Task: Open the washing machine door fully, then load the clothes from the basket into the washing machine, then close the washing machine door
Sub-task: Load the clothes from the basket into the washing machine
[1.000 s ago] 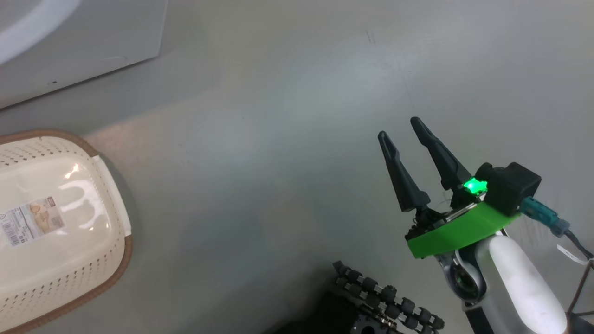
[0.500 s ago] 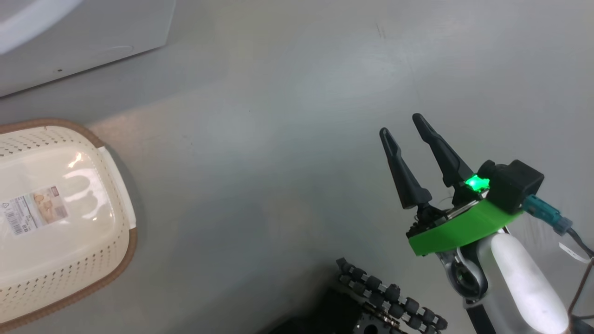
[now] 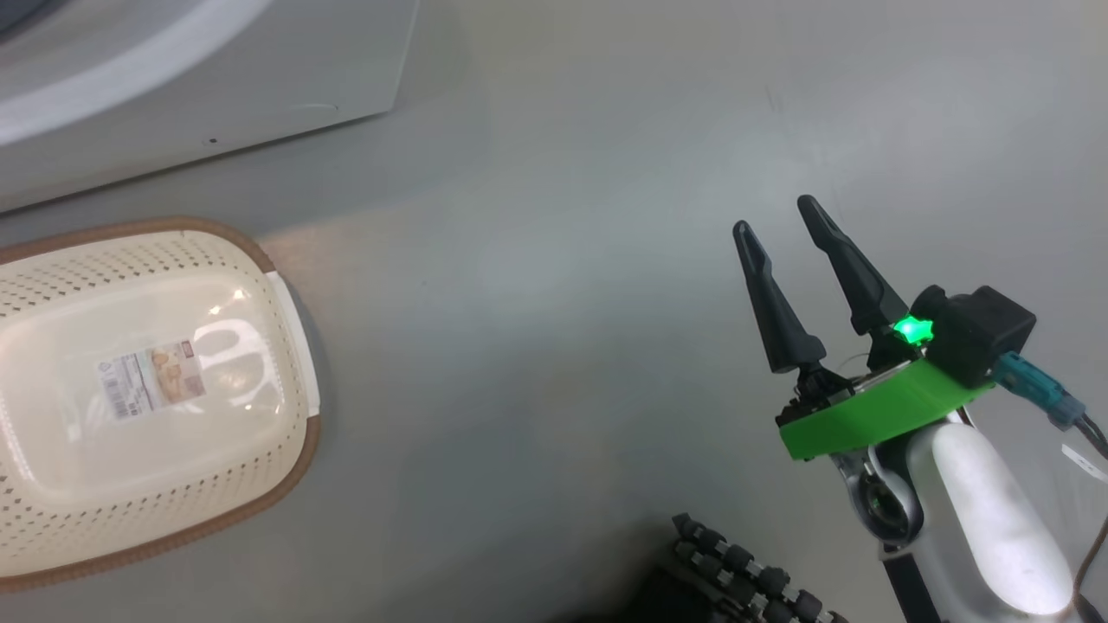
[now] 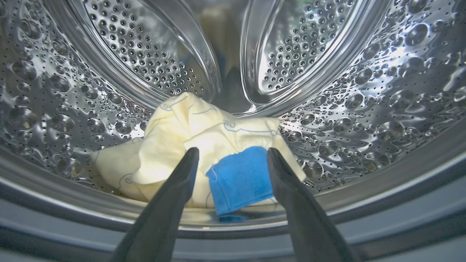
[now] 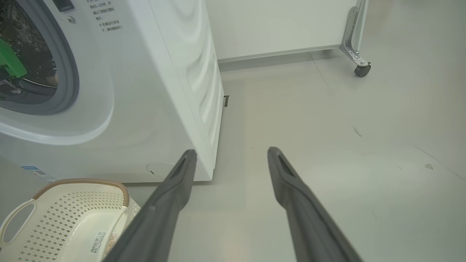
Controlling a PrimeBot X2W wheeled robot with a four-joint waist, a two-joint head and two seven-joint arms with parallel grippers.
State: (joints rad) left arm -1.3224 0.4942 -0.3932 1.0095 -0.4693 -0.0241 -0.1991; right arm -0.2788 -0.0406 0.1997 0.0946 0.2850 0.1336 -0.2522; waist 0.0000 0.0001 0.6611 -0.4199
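Observation:
In the left wrist view the clothes, a pale yellow garment with a blue cuff, lie crumpled on the floor of the steel drum. My left gripper is open just in front of the garment, one finger on each side of the cuff, holding nothing. The washing machine stands white with its round opening uncovered; its door is out of view. The cream basket sits on the floor before the machine, with just a label on its floor. My right gripper hangs open over bare floor.
A white cabinet on a caster stands behind the machine to the right. The robot's base with black rollers shows at the bottom of the head view. Grey floor stretches between basket and right gripper.
The whole head picture has shifted rightward, so the camera has turned. The right gripper keeps its open pose. The left gripper has gone from shut to open.

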